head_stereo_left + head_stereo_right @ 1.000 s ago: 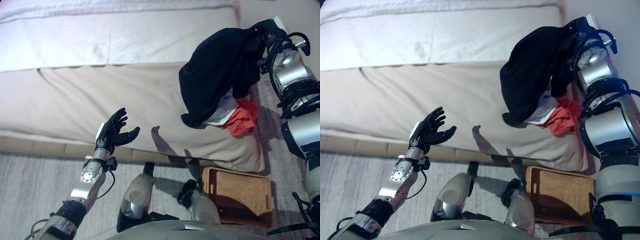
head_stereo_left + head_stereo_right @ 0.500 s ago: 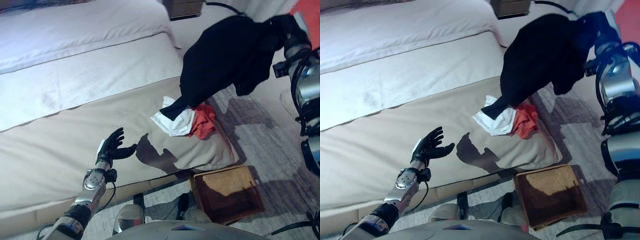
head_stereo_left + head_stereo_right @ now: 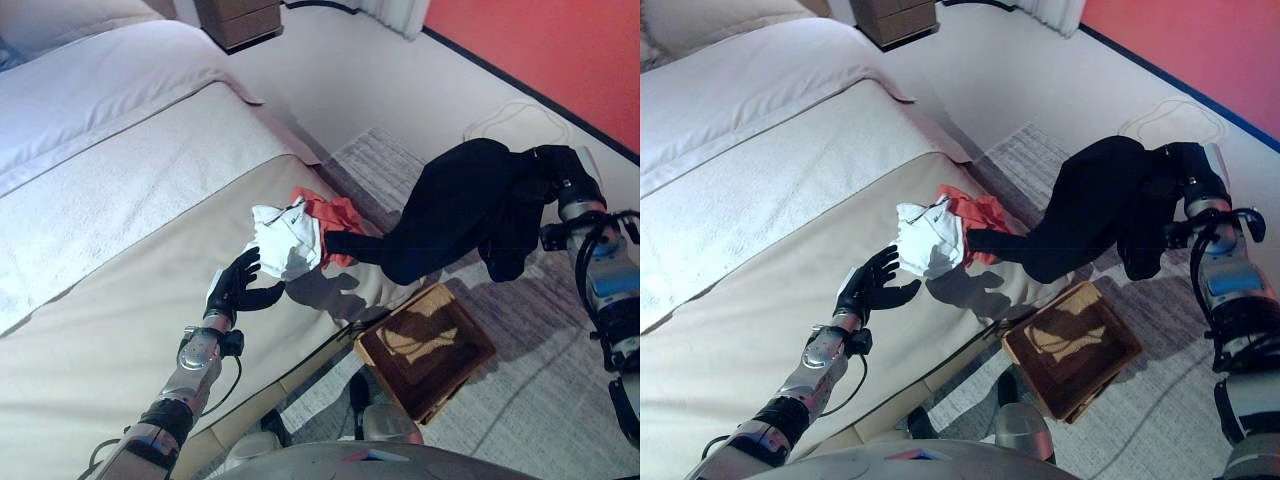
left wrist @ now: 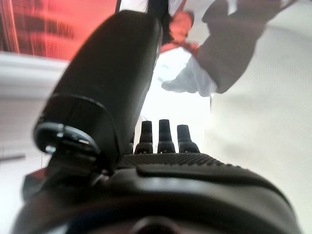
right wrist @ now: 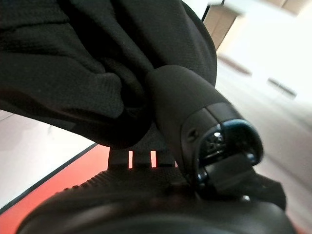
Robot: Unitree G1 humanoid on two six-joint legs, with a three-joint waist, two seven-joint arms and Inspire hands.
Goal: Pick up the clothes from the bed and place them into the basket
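A black garment (image 3: 455,210) hangs in the air from my right hand (image 3: 560,180), which is shut on it; its thumb presses into the black cloth (image 5: 87,73) in the right wrist view. The garment's lower end trails over the bed's corner, above the brown wicker basket (image 3: 425,345) on the floor beside the bed. A white garment (image 3: 288,235) and a red one (image 3: 330,212) lie crumpled on the beige bed cover (image 3: 130,300). My left hand (image 3: 238,287) hovers open over the bed, just short of the white garment (image 4: 192,80).
The bed has a white sheet (image 3: 90,190) further up. A grey rug (image 3: 540,380) lies under the basket. A wooden nightstand (image 3: 240,18) stands at the back, and a red wall (image 3: 540,40) runs along the right.
The camera has swung to the right, so the whole scene has shifted. My right hand has carried the black garment off the bed's corner towards the basket. The left hand stays open.
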